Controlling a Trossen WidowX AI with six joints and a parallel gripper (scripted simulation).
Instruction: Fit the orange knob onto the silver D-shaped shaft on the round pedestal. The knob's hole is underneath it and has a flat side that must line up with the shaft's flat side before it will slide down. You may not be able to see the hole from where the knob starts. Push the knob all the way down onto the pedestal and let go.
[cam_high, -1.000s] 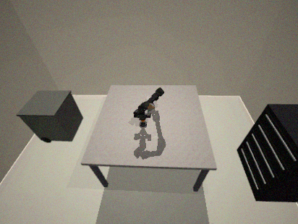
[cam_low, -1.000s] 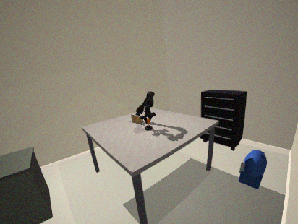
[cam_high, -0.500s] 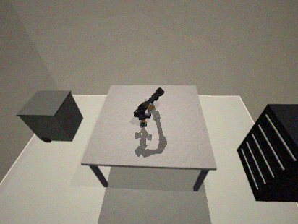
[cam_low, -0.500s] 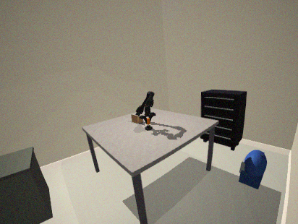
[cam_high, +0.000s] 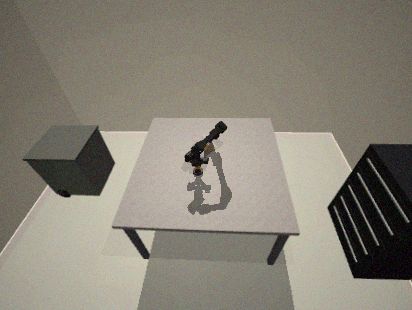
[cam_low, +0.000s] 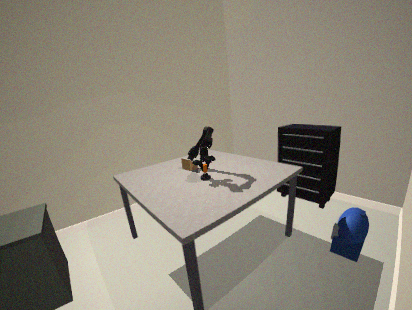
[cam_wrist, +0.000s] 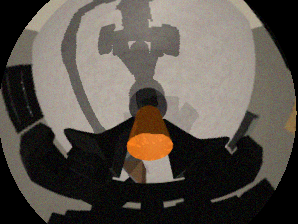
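The orange knob (cam_low: 205, 168) (cam_wrist: 150, 146) is held between the gripper's fingers, its broad round face towards the wrist camera and its narrower end towards the pedestal. The gripper (cam_low: 205, 166) (cam_wrist: 149, 129) is shut on the knob and points down. The dark round pedestal (cam_high: 198, 172) (cam_low: 205, 177) (cam_wrist: 147, 94) stands on the table just below the knob. In the wrist view the knob's far end overlaps the pedestal's near edge. The silver shaft, the knob's hole and both flat sides cannot be made out. Whether the knob touches the shaft cannot be told.
A brown block-like object (cam_high: 209, 148) (cam_low: 187, 164) stands on the table (cam_high: 150, 200) (cam_low: 165, 200) beside the arm. The arm's shadow falls across the tabletop. A grey cabinet, a black drawer unit (cam_high: 377, 215) (cam_low: 309, 162) and a blue object (cam_low: 350, 232) stand off the table.
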